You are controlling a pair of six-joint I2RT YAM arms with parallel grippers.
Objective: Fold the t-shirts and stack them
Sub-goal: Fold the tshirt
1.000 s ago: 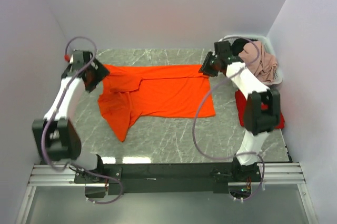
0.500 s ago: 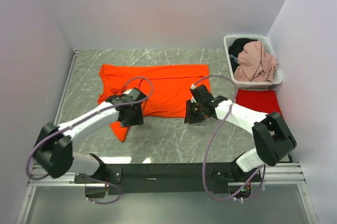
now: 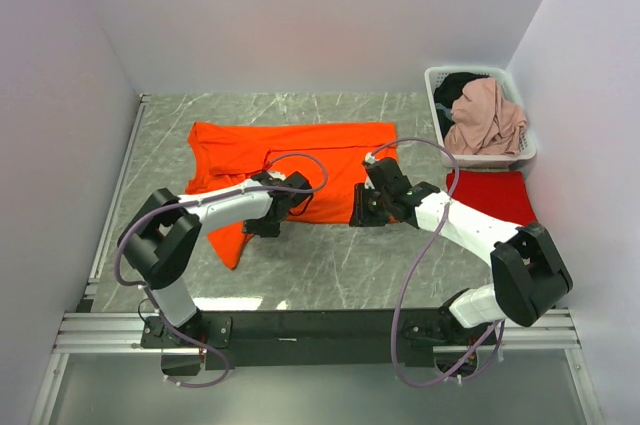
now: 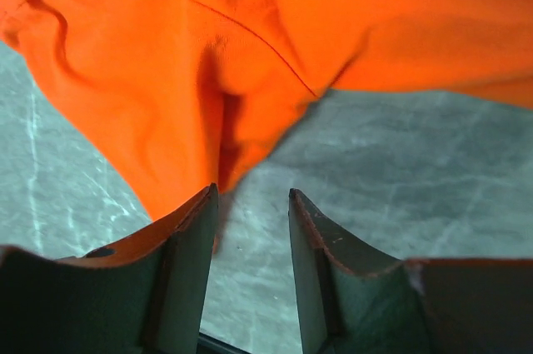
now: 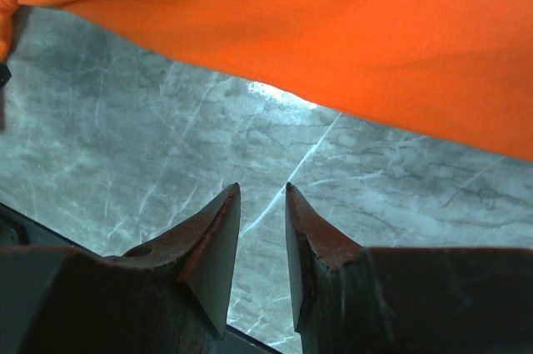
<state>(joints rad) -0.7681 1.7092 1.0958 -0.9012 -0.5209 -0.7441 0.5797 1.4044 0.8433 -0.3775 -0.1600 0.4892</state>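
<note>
grey marble table [image 3: 330, 275] carries the orange t-shirt [image 3: 310, 150], spread out. my left gripper [image 4: 250, 196] and my right gripper [image 5: 262, 190] sit at its near edge, both parted, gripping nothing.

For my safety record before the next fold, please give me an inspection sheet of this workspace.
Surface: grey marble table, no spills seen.
Job's things: orange tee spread flat, near-left sleeve rumpled; red tee folded at right, apart from it.
Clutter: basket at far right, holding pink cloth and dark cloth.
Grippers: left gripper open at the orange tee's near edge, nothing gripped; right gripper narrowly open over bare table.
Cables: purple cable loops over the orange tee; second cable hangs beside the right arm.
Surroundings: plain walls on three sides; metal rail at near edge.
</note>
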